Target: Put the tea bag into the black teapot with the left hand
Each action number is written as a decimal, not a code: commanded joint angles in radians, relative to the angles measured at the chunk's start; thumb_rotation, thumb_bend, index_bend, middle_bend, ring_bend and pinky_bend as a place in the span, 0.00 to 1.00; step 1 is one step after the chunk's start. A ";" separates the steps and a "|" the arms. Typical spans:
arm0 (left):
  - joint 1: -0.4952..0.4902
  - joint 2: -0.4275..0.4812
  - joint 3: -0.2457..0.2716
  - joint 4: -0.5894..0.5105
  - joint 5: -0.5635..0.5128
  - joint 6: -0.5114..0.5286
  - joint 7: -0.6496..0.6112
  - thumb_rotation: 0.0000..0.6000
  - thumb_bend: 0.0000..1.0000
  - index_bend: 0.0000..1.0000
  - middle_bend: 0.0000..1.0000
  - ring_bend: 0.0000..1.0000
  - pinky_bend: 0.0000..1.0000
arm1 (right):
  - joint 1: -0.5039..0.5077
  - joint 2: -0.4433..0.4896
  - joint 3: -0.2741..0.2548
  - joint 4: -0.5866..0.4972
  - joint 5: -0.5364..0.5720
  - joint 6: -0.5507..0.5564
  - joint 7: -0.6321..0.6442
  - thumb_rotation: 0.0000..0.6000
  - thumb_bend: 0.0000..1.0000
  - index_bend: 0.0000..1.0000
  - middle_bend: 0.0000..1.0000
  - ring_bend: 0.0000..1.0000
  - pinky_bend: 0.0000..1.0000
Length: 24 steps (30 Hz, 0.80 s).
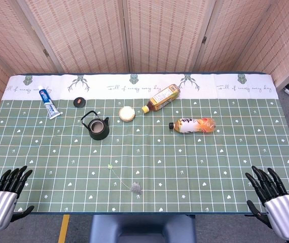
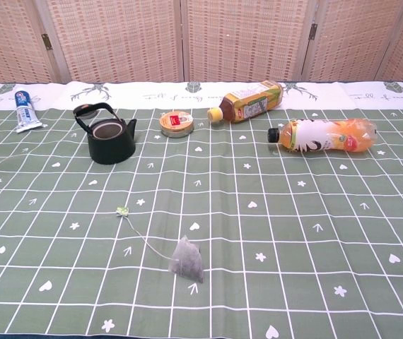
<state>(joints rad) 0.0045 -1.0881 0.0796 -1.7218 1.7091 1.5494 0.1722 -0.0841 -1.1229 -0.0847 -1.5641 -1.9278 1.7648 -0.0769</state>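
While both arms wait at near edge, task not begun. Green gridded tablecloth (image 1: 195, 162) flat, slippery-looking. My left hand (image 1: 10, 190) spread, holding nothing; my right hand (image 1: 271, 195) same. Small black iron teapot (image 2: 109, 139), lid off, opening narrow. Grey pyramid tea bag (image 2: 187, 260) lies near front edge, string trailing to small green paper tag (image 2: 122, 211). Risk: limp bag slides under fingertips, or dangling string snags teapot handle, misses opening

Grey pyramid tea bag (image 2: 187, 260) lies low-centre of chest view, string trailing up-left to a small pale tag (image 2: 122, 211); black teapot (image 2: 109, 140), upright, lid off, handle raised, stands upper left, well apart from the bag.
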 commanded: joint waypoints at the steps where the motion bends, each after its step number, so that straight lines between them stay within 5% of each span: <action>1: -0.001 0.001 0.000 0.000 -0.001 -0.002 -0.001 1.00 0.19 0.00 0.07 0.02 0.05 | 0.001 0.001 0.000 -0.003 0.002 -0.003 -0.002 1.00 0.37 0.00 0.00 0.09 0.03; 7: -0.020 0.001 0.004 0.010 0.054 0.005 -0.038 1.00 0.19 0.00 0.10 0.04 0.07 | -0.003 0.000 0.001 -0.002 0.004 0.005 -0.006 1.00 0.36 0.00 0.00 0.09 0.03; 9: -0.022 -0.009 -0.004 0.029 0.090 0.037 -0.035 1.00 0.19 0.00 0.34 0.29 0.24 | -0.007 0.000 0.005 -0.001 0.007 0.017 -0.001 1.00 0.36 0.00 0.00 0.09 0.03; 12: -0.046 -0.012 -0.006 0.011 0.154 0.034 0.003 1.00 0.19 0.00 0.82 0.81 0.71 | -0.010 0.002 0.006 0.000 0.009 0.026 0.012 1.00 0.37 0.00 0.00 0.09 0.03; 13: -0.065 -0.012 -0.006 0.001 0.180 0.020 -0.004 1.00 0.20 0.03 0.92 0.92 0.82 | -0.010 0.002 0.006 0.001 0.008 0.028 0.015 1.00 0.37 0.00 0.00 0.09 0.03; 15: -0.117 -0.019 -0.013 -0.015 0.211 -0.029 -0.041 1.00 0.24 0.12 0.99 0.99 0.94 | -0.007 -0.001 0.008 0.003 0.002 0.030 0.013 1.00 0.37 0.00 0.00 0.09 0.03; 18: -0.186 -0.050 -0.044 -0.028 0.183 -0.100 -0.120 1.00 0.30 0.32 1.00 1.00 1.00 | -0.003 -0.004 0.004 0.004 -0.009 0.020 0.002 1.00 0.37 0.00 0.00 0.09 0.03; 24: -0.299 -0.145 -0.115 -0.019 0.024 -0.263 -0.237 1.00 0.38 0.39 1.00 1.00 1.00 | -0.008 -0.002 0.000 0.014 -0.027 0.046 0.019 1.00 0.37 0.00 0.00 0.09 0.03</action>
<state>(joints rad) -0.2300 -1.1734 0.0112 -1.7447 1.8131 1.3679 -0.0188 -0.0898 -1.1261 -0.0849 -1.5535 -1.9502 1.7998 -0.0667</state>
